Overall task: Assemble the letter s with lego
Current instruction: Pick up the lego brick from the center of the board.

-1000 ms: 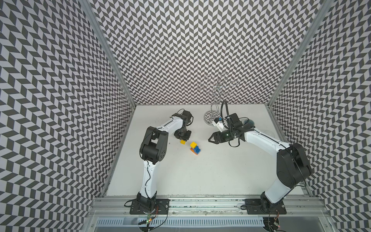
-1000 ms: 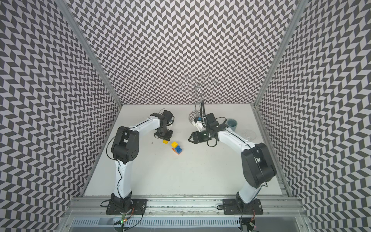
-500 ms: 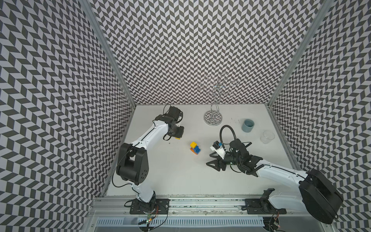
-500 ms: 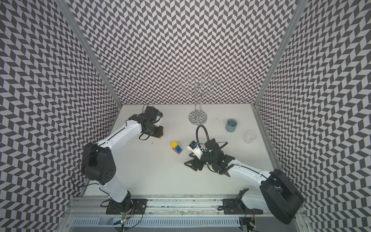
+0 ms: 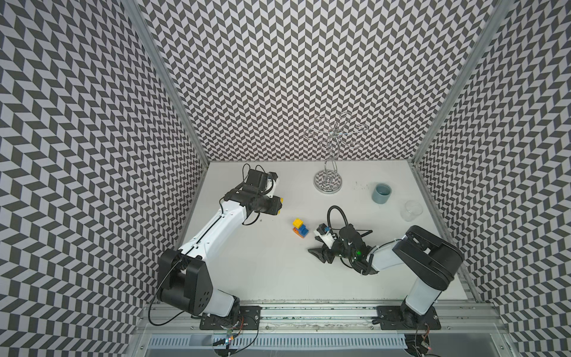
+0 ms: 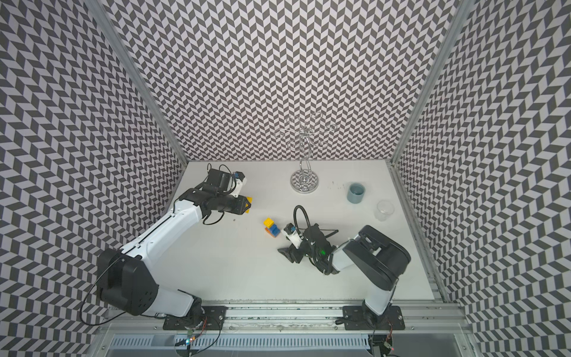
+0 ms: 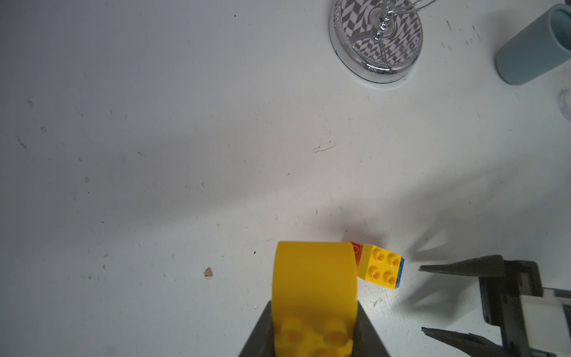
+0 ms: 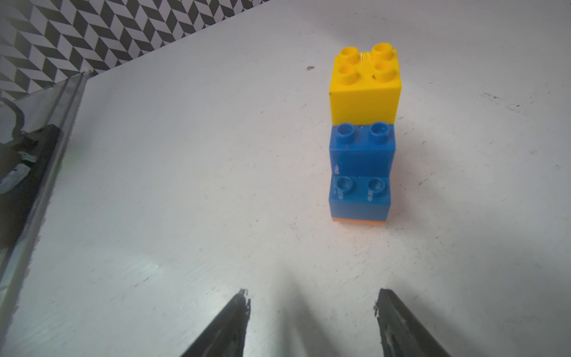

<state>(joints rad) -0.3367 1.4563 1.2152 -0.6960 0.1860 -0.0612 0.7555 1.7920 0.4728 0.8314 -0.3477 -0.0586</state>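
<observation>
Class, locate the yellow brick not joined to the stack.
In a top view the yellow brick sits in the left gripper, over the far left of the table, apart from the stack.

White table bears brick stack, chrome stand, grey cup, perhaps glass.

The left arm is stretching forward from its base, shoulder hunched low, forearm rising toward the far side, and wrist turning inward toward the middle. Its jaws are clamping a yellow brick between them. The right arm is folding sharply at the elbow, forearm lying low over the tabletop and pointing toward the left arm's side. Its jaws are standing apart, gripping nothing.
</observation>
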